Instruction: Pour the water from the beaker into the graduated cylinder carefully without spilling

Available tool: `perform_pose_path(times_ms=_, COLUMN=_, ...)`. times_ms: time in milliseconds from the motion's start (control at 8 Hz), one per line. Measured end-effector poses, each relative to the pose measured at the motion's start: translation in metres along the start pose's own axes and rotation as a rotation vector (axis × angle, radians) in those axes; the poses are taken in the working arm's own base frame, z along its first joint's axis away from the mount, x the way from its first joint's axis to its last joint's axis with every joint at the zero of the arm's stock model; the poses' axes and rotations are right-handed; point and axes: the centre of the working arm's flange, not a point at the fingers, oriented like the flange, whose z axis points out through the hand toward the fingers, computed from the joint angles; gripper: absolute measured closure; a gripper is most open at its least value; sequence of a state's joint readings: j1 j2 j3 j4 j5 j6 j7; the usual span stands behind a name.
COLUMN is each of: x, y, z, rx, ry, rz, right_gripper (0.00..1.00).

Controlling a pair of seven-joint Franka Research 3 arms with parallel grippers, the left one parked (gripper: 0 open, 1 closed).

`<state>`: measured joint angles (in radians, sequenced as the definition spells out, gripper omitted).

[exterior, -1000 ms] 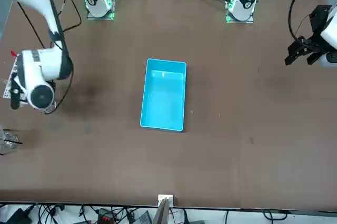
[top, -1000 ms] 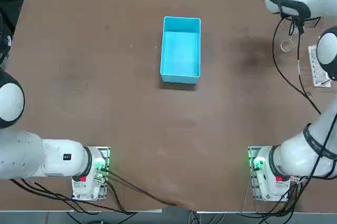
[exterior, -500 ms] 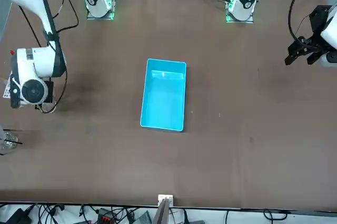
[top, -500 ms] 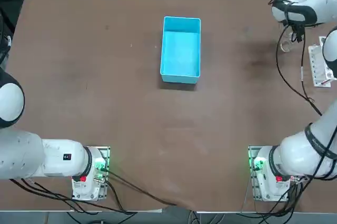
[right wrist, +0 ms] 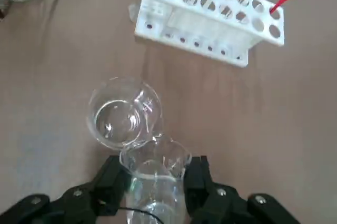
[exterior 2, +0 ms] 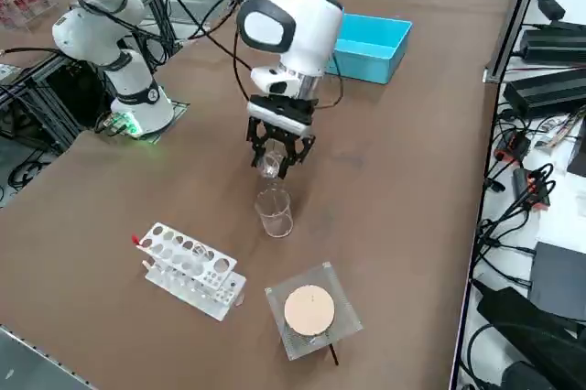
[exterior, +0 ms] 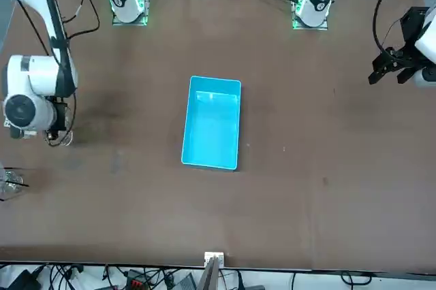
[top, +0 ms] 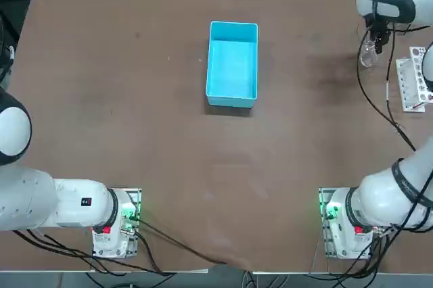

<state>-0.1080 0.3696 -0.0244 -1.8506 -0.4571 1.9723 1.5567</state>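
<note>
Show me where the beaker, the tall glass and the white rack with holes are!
beaker [right wrist: 152, 174], right wrist view, its rim.
graduated cylinder [right wrist: 124, 113], right wrist view, its open mouth.
white rack [exterior 2: 188, 271], right side view, its holed top.

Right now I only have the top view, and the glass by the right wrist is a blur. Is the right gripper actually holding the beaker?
Observer: Yes. The wrist view shows the right gripper shut on the beaker, one finger on each side.
Operator: Where's the graduated cylinder?
Observer: The side view has the graduated cylinder upright on the table just under the held beaker. In the wrist view the beaker's lip overlaps its rim.
Operator: Anything close by?
Observer: A white holed rack sits on the table near the cylinder, clear of both glasses.
</note>
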Motion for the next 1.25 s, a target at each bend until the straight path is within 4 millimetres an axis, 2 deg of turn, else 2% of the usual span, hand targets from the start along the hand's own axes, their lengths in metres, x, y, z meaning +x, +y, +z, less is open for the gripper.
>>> perform_pose_path(times_ms=250, x=0.021, y=0.007, z=0.003, rx=0.014, ry=-0.071, rz=-0.032, right_gripper=0.4)
perform_pose_path(times_ms=750, x=0.047, y=0.01, z=0.007, rx=0.068, ry=-0.211, rz=-0.063, right_gripper=0.4)
perform_pose_path(times_ms=1250, x=0.061, y=0.01, z=0.013, rx=0.107, ry=-0.253, rz=-0.072, right_gripper=0.4)
